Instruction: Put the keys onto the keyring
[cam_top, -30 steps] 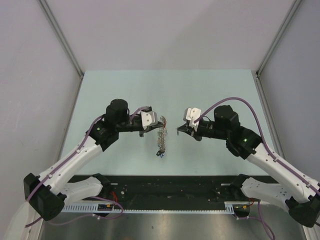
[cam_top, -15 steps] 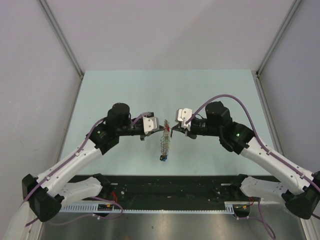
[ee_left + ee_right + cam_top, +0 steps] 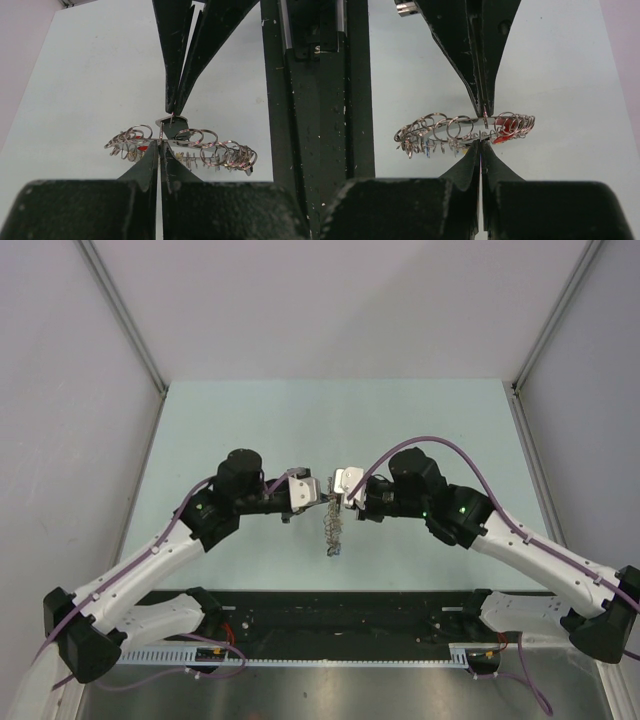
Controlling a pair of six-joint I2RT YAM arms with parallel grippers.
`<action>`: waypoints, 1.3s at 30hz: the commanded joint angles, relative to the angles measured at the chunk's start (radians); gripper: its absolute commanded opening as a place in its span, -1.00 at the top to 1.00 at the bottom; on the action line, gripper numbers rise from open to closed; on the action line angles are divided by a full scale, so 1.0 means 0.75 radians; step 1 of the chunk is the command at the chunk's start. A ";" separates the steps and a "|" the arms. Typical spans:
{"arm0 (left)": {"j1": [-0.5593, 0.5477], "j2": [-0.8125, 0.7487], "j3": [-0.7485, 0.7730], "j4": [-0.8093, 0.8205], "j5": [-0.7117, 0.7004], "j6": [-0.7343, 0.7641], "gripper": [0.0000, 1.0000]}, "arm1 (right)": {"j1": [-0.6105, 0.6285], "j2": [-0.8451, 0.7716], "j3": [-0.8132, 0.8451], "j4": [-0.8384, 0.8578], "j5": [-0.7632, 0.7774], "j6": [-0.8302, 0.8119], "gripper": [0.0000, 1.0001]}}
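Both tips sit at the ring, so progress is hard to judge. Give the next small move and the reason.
Probably ease the right gripper a touch forward to work its key onto the keyring wire. Both grippers are shut, the left gripper pinching the keyring, the right holding the key against it, tips nearly touching; threading isn't visibly done.

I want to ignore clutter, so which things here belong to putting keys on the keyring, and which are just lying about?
Part of the job: the keyring, held up; the keys on it, one red-headed; the left gripper and the right gripper, both shut at it.
Just there: the black rail at the near edge; the purple cables; the white cable tray.
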 commanded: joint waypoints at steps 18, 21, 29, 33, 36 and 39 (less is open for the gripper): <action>-0.012 -0.066 0.004 0.082 0.012 0.043 0.99 | 0.007 -0.008 0.065 0.041 0.007 -0.019 1.00; -0.014 -0.068 0.002 0.086 0.006 0.043 0.99 | 0.001 -0.004 0.063 0.047 -0.007 -0.021 1.00; -0.012 -0.068 0.002 0.088 0.018 0.036 0.99 | -0.001 -0.008 0.063 0.039 -0.020 -0.017 1.00; -0.012 -0.066 0.002 0.091 0.014 0.038 0.99 | -0.001 -0.008 0.063 0.043 -0.003 -0.013 1.00; -0.012 -0.066 0.002 0.091 0.016 0.036 0.99 | -0.002 -0.008 0.063 0.047 0.019 -0.007 1.00; -0.012 -0.066 0.002 0.093 0.020 0.036 0.99 | -0.004 -0.010 0.063 0.047 0.019 -0.005 1.00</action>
